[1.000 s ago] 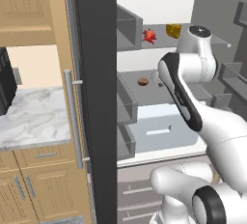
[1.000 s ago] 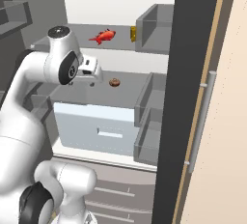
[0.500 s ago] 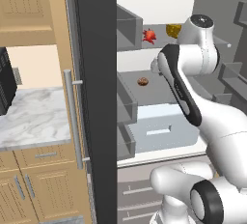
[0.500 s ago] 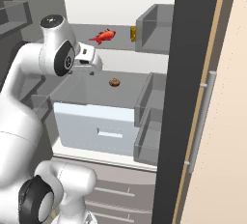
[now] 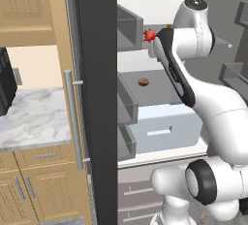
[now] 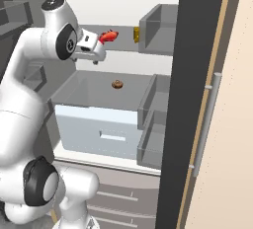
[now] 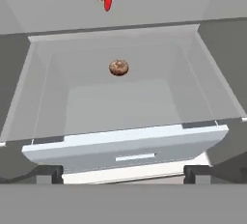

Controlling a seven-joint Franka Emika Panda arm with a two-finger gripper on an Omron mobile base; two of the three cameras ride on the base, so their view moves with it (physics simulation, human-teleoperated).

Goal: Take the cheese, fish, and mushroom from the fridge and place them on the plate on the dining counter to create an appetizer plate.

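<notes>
Three foods wait inside the open fridge (image 6: 163,30), none yet taken: the fish (image 6: 108,36) and the cheese (image 6: 136,34) sit on the upper shelf near the top centre of the right base view, and the mushroom (image 6: 117,84) lies lower, on the grey cover above the pale drawer (image 6: 94,132), likely so each can be reached singly. The gripper (image 6: 95,55), jaws wide apart and empty, hangs just left of the fish, looking down over the mushroom (image 7: 118,67). Compared with a second ago, the arm has lifted and swung its hand nearer the upper shelf.
</notes>
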